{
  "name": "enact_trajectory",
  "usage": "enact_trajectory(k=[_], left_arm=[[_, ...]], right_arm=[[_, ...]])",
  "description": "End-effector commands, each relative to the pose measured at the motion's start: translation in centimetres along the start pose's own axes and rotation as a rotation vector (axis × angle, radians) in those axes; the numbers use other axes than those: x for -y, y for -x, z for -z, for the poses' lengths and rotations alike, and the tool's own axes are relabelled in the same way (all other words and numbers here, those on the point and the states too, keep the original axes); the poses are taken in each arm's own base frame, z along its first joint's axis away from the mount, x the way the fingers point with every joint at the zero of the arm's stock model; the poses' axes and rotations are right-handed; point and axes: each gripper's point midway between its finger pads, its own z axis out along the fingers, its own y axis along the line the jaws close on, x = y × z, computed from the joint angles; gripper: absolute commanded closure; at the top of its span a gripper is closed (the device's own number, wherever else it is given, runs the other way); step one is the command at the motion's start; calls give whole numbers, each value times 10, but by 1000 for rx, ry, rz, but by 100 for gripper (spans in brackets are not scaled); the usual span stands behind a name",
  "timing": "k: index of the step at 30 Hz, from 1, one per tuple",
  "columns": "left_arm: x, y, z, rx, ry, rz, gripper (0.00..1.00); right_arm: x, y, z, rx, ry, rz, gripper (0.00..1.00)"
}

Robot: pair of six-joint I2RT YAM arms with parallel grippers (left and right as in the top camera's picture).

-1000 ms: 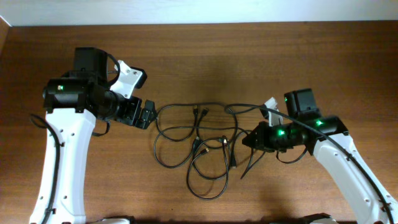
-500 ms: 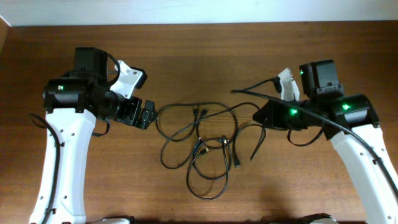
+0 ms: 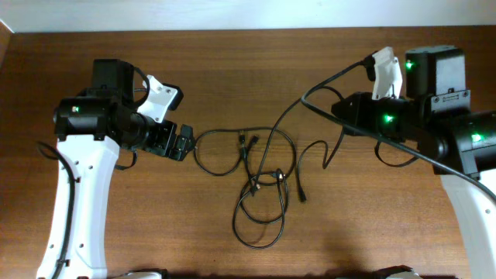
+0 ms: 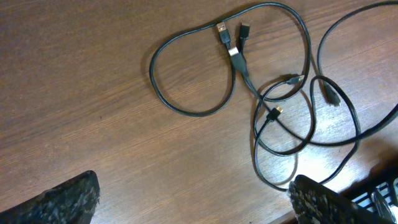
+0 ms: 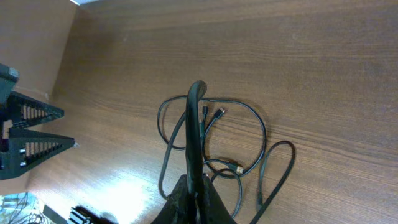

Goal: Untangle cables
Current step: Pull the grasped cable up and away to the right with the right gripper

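Brown wooden table (image 3: 232, 70), thin black cables (image 3: 252, 186) lying near its middle in loose overlapping loops, small metal-tipped plug ends (image 4: 222, 29) clustered where loops cross

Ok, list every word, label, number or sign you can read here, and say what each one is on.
None can be read in any view.
Black box on the right arm: a small pale mark, too small to read.
Cables: no print visible.
Table: bare wood, no text.
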Motion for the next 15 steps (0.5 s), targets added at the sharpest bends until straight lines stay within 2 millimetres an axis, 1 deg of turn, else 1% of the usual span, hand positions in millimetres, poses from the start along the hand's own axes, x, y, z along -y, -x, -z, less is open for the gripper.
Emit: enact_trajectory(k=[1,3,8,10,12,13,15], left_arm=[[0,-1,-2,-4,-15,-7,1],[0,-1,-2,-4,-15,-7,1],[0,-1,-2,-4,-15,-7,1],[0,-1,-2,-4,-15,-7,1],[0,-1,-2,-4,-15,-7,1],[0,-1,-2,-4,-15,-7,1],[0,-1,-2,-4,-15,-7,1]], right_arm=[[-10,10,13,46,7,46,96],[-13,15,18,65,13,57,96],[-29,32,41,140,33,95,96],[-32,37,47,164,30,118,96],[-27,43,54,197,-15,121,96],[-19,50,59,229,-73,119,96],[-14,53,61,244,-106,117,96]])
